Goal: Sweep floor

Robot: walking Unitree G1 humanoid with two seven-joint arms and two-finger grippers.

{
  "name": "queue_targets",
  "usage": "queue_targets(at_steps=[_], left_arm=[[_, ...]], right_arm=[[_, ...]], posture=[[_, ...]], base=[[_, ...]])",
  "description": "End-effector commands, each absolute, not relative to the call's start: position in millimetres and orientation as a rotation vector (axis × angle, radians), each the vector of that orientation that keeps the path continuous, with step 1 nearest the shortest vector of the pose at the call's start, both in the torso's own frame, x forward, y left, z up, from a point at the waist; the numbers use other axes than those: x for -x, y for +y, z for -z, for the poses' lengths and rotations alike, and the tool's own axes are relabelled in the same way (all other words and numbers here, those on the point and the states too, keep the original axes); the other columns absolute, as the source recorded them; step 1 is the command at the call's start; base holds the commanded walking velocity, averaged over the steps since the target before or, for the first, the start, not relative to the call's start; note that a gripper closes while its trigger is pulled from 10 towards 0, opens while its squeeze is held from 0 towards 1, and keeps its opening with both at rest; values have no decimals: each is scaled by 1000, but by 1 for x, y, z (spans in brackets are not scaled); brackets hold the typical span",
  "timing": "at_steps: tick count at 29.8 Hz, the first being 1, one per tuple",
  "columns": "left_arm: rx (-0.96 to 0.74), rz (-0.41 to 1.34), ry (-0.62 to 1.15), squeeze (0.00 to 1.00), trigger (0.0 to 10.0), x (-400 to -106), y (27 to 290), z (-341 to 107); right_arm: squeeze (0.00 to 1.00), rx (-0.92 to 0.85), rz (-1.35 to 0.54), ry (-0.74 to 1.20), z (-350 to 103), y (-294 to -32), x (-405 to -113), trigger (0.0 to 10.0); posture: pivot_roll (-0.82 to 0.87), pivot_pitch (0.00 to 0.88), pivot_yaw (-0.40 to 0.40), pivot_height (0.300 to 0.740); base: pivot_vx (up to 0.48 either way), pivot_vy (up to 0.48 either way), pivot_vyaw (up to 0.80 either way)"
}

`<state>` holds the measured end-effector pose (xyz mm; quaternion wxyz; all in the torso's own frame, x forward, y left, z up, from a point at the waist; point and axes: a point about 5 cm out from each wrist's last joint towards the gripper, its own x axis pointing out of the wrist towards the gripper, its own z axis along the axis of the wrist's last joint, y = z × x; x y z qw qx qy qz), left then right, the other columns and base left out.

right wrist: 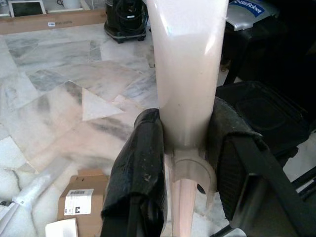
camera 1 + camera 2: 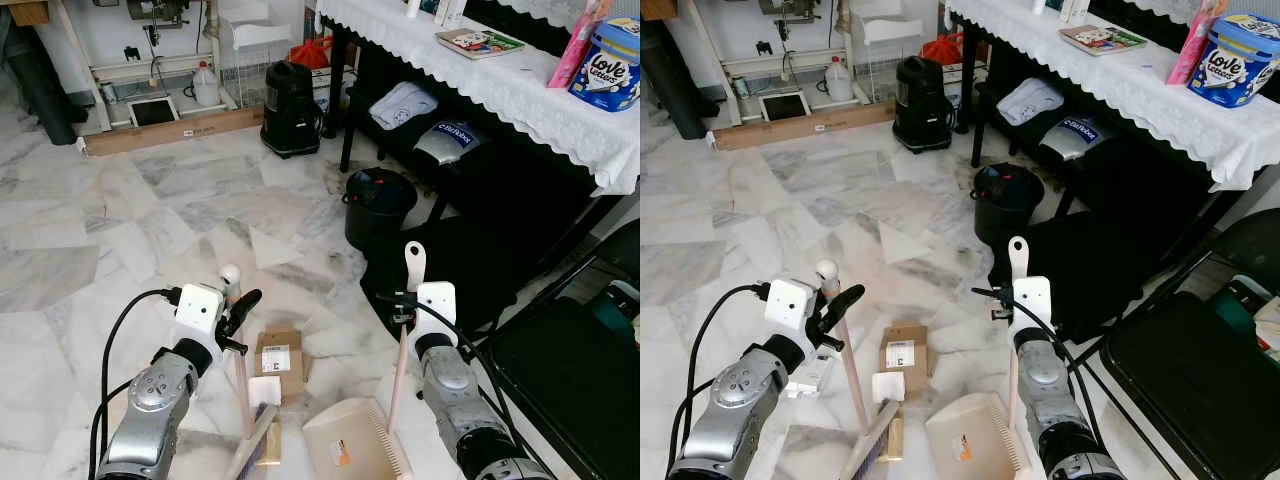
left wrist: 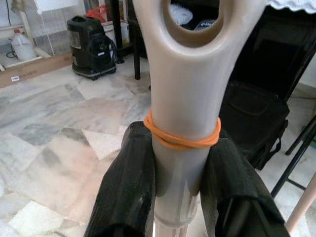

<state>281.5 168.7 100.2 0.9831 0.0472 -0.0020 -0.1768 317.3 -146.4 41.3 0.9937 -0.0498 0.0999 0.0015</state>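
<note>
My left gripper [image 2: 238,312] is shut on the beige broom handle [image 2: 241,370], just below its looped top, where an orange rubber band [image 3: 181,139] is wrapped. The broom head [image 2: 252,452] rests on the marble floor by my feet. My right gripper [image 2: 403,312] is shut on the pale upright handle [image 1: 185,74] of the dustpan [image 2: 345,445], whose pan sits on the floor to the right of the broom head. A small cardboard box [image 2: 280,360] and a white scrap of paper [image 2: 265,390] lie on the floor between broom and dustpan.
A black bin [image 2: 378,205] and a black bag [image 2: 450,270] stand ahead on the right under a table with a white lace cloth [image 2: 520,90]. A black folding chair [image 2: 570,370] is close on my right. A black vacuum [image 2: 290,108] stands further back.
</note>
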Motion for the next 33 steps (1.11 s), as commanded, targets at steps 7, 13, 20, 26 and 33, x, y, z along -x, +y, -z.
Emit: queue_targets(at_steps=[7, 13, 20, 26, 33], left_arm=[[-11, 343, -60, 0, 10000, -280, 165, -118], [-61, 292, -110, 0, 10000, -281, 171, -129], [-118, 191, -164, 0, 10000, -282, 182, -136], [-161, 140, -158, 0, 10000, -280, 187, -128], [-176, 120, -141, 0, 10000, -277, 190, -119]], right_arm=[[0, 126, -10, 167, -49, -147, -323, 10000], [0, 129, -12, 168, -49, -146, -323, 10000], [0, 134, 8, 148, -51, -149, -324, 10000], [0, 144, 26, 121, -56, -151, -328, 10000], [0, 142, 34, 97, -65, -148, -337, 10000]], posture=[[78, 60, -103, 740], [81, 64, -104, 740], [73, 72, -101, 740], [69, 77, -96, 740], [48, 79, -93, 740]], base=[[0, 0, 0], [0, 0, 0], [0, 0, 0], [0, 0, 0], [0, 0, 0]])
